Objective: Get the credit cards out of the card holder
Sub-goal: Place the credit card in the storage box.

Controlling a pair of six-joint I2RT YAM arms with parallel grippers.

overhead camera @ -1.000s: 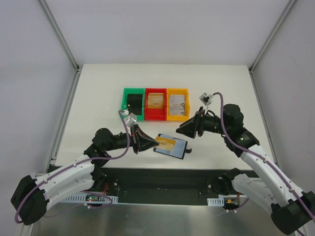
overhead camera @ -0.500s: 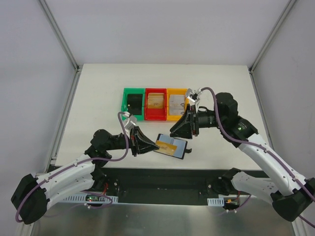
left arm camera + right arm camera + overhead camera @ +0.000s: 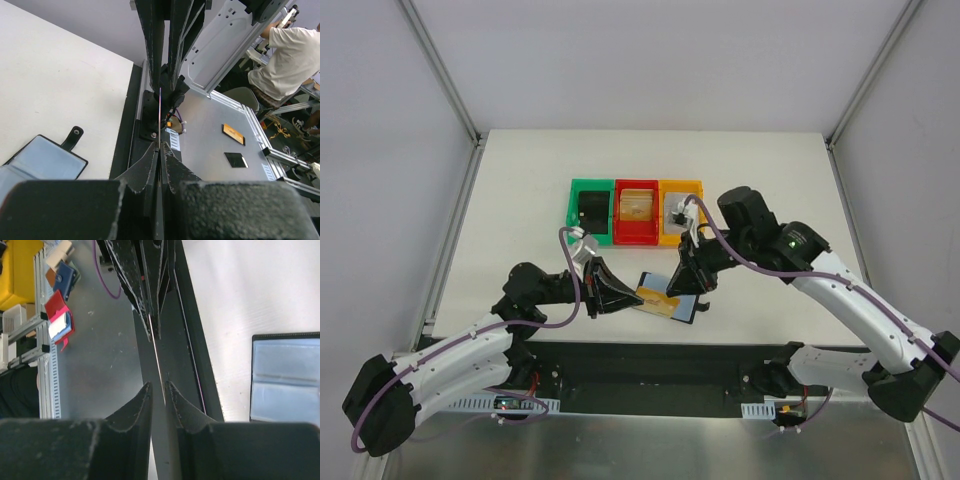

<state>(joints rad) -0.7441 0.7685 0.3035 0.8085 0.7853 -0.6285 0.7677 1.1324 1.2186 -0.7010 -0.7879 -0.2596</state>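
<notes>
The card holder [image 3: 683,309] lies open near the table's front edge, bluish-grey panels up [image 3: 46,159] [image 3: 285,380]. High above it hangs a tan-gold credit card [image 3: 655,297], with my left gripper [image 3: 624,297] shut on one end. In the left wrist view the card [image 3: 160,112] shows edge-on, clamped in the gripper [image 3: 160,146]. My right gripper [image 3: 676,284] has come onto the card's other end. In the right wrist view its jaws [image 3: 157,386] stand narrowly apart with the thin card edge [image 3: 156,357] in the gap, close to one finger.
Three bins stand in a row behind: a green bin [image 3: 573,205] with a chunky black object, a red bin [image 3: 618,215] holding a tan card, and a yellow bin [image 3: 680,186] partly behind my right arm. The table's front edge and black rail run just below the holder.
My right arm has swung left and down from beside the yellow bin to the held card, its jaws narrowing around it. The left gripper keeps the card almost still.
</notes>
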